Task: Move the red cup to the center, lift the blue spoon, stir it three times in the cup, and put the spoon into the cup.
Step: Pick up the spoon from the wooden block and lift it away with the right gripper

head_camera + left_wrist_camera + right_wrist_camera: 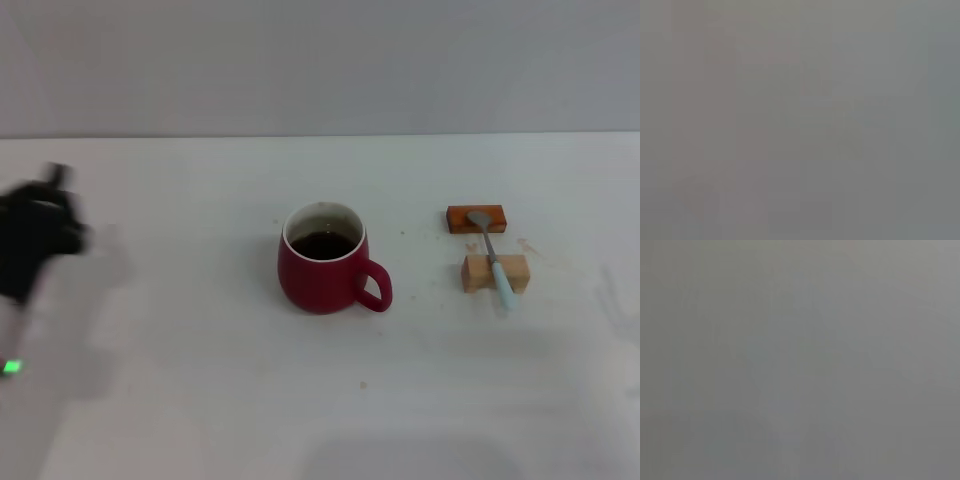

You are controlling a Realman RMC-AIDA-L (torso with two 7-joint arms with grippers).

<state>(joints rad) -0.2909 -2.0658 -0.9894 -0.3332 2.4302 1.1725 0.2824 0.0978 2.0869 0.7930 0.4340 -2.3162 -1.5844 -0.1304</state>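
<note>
Sitting near the middle of the bench (200,420): red cup (322,272), dark liquid inside, handle toward the right edge. Propped for easy pickup nearer that edge: blue spoon (493,255), resting across an orange-brown block (476,218) and a pale wooden block (494,272). Blurred at the left edge, touching nothing: left gripper (35,235); finger opening cannot be told. Out of sight: right gripper.

red cup (318,278): glossy ceramic | blue spoon (490,245): metal (bowl end)

The red cup (322,262) stands upright, the blue spoon (494,258) across 2 blocks (494,273).
</note>
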